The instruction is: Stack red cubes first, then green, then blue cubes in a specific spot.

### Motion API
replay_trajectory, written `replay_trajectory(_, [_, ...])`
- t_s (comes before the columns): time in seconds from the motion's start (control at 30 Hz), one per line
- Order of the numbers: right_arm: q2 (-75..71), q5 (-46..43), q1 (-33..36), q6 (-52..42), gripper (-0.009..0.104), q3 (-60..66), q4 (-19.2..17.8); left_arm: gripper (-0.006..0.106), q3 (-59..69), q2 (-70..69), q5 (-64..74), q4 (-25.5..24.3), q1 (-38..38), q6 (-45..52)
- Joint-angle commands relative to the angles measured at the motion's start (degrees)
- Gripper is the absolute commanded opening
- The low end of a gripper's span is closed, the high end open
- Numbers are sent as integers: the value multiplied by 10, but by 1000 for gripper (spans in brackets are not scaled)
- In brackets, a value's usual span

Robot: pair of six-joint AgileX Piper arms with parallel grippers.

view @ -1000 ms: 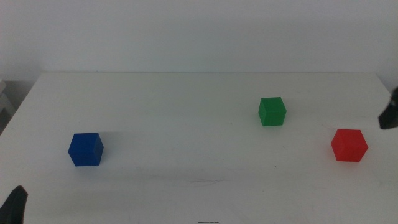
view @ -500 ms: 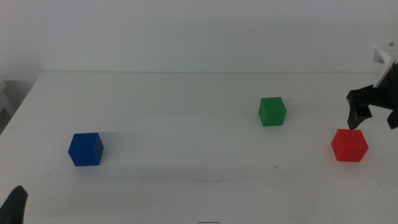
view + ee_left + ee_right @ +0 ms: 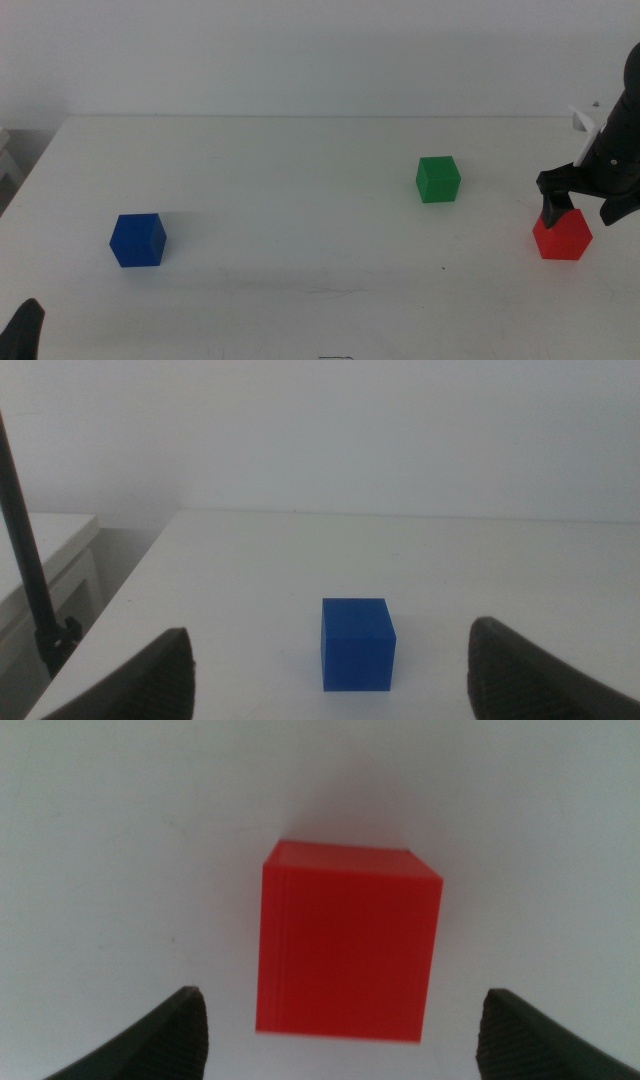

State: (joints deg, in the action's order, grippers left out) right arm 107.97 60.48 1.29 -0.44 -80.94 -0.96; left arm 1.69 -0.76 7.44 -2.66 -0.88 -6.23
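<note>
Directly below right gripper (image 3: 583, 204), jaws spread | red cube (image 3: 561, 234)

Middle view: high, facing forward-down over the table (image 3: 300, 170). Wrist views: low, close; each shares one cube.

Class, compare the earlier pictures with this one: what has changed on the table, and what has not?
The right gripper came in from the right edge and dropped over the red cube, jaws open, not gripping. The green cube, blue cube and waiting left gripper stayed put.
</note>
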Motion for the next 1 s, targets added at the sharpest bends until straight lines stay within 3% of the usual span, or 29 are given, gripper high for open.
replay_trajectory(0.0, [-20, -20, -5, -9, 84, -19, -10, 94, -2, -12, -49, 4, -3, -5])
replay_trajectory(0.53, [24, -54, -5, -8, 83, -19, -11, 94, -2, -12, -49, 4, -3, -5])
replay_trajectory(0.67, [33, -50, -5, -8, 78, -19, -11, 94, -2, -12, -49, 4, -3, -5])
replay_trajectory(0.73, [34, -45, -5, -8, 70, -19, -11, 94, -2, -12, -49, 4, -3, -5])
replay_trajectory(0.83, [34, -47, -5, 4, 48, -19, -11, 94, -2, -12, -49, 4, -3, -5])
replay_trajectory(0.97, [34, -49, -4, 17, 8, -19, -11, 94, -2, -12, -49, 4, -3, -5])
